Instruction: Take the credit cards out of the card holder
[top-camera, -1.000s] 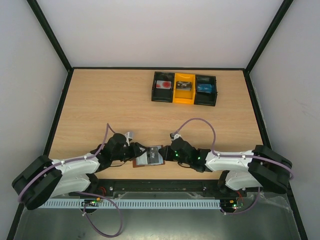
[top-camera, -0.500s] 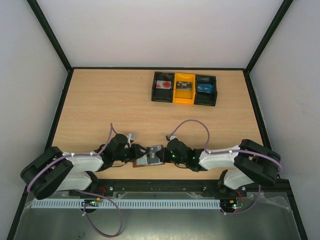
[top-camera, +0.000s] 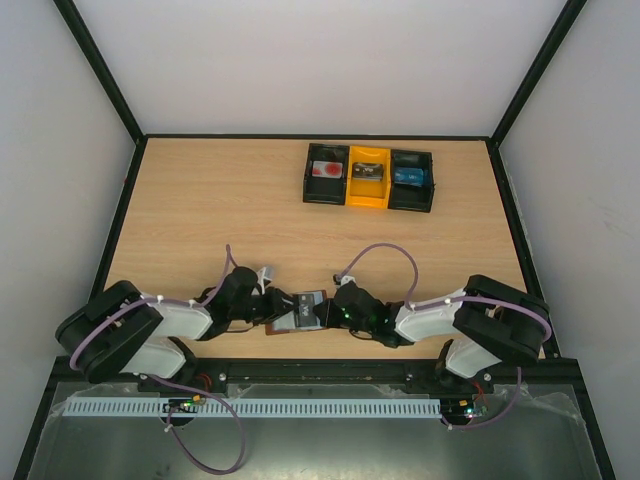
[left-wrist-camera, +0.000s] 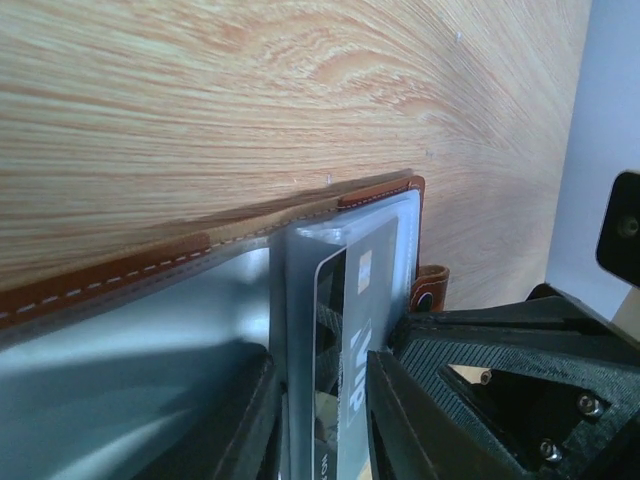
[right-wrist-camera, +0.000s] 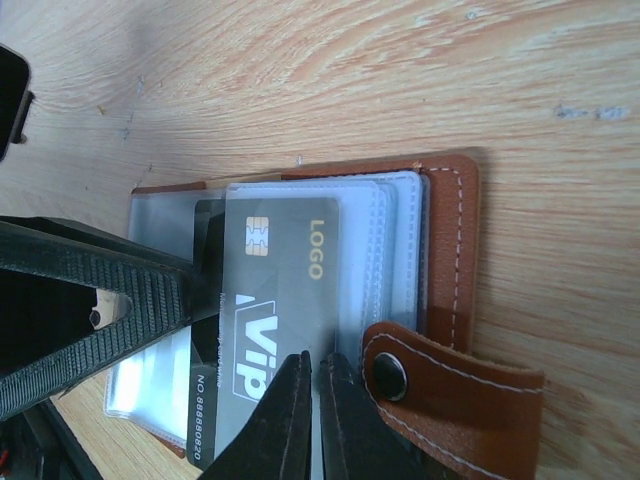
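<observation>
One thin grey plastic credit card (right-wrist-camera: 280, 290) (stiff, light, I think slippery) lies in the unfolded brown leather card holder (right-wrist-camera: 455, 250) near the wooden table's (top-camera: 220, 200) front edge: your left gripper (left-wrist-camera: 318, 400) is closing on its sleeve, your right gripper (right-wrist-camera: 313, 375), fingers almost together, is at the card's edge, so take hold there.

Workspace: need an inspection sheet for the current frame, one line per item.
Surface: wood-grain table, pale and flat.
Job's things: brown card holder lying open at the near edge between the arms; grey VIP card appears partly slid out of its clear sleeve.
Clutter: black-and-yellow tray at the far side, one item in each of its three compartments.
Grippers: left claw partly open, closing on the holder's sleeves; right claw closed, tips at the VIP card's edge beside the snap tab.
Cables: purple cables loop over both arms, none across the holder.
Surroundings: white walls, black frame; nothing else seen.
</observation>
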